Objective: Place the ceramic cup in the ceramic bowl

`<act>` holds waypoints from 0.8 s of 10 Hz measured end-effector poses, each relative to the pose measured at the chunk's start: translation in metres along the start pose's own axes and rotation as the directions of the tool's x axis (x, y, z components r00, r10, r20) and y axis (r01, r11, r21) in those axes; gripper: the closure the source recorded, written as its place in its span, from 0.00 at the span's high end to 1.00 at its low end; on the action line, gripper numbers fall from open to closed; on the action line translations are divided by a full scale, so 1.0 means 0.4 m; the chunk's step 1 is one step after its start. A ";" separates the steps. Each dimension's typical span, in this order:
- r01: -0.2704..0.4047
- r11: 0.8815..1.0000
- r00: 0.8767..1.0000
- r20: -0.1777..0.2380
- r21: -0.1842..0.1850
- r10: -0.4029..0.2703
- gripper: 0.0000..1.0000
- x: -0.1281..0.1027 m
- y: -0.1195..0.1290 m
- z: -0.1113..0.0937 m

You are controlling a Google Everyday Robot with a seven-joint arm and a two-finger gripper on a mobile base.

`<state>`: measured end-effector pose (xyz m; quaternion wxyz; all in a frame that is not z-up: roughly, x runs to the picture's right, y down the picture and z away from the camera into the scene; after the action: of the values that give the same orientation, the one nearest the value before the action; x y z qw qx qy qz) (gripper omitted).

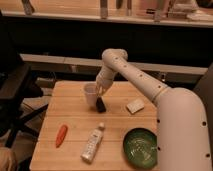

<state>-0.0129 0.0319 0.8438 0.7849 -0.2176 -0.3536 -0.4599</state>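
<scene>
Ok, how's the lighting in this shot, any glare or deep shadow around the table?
Camera view: warm, fairly even light on the wooden table. Pale glare streaks show inside the glossy ceramic bowl. The white ceramic cup is brightly lit, with the gripper at its rim. The area behind the table is in deep shadow.

one raised view looks down across table (70,117); end effector (101,90) mid-frame.
</scene>
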 end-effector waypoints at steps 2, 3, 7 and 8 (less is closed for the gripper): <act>-0.027 1.000 1.000 -0.007 0.011 0.027 0.01 0.005 0.061 -0.024; -0.033 0.999 0.999 -0.009 0.013 0.033 0.01 0.003 0.084 -0.034; -0.056 0.998 0.998 -0.028 0.023 0.056 0.01 -0.017 0.146 -0.070; -0.061 0.998 0.998 -0.029 0.025 0.062 0.01 -0.020 0.162 -0.079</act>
<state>0.0523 0.0467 0.8160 0.8065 -0.2121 -0.3406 -0.4343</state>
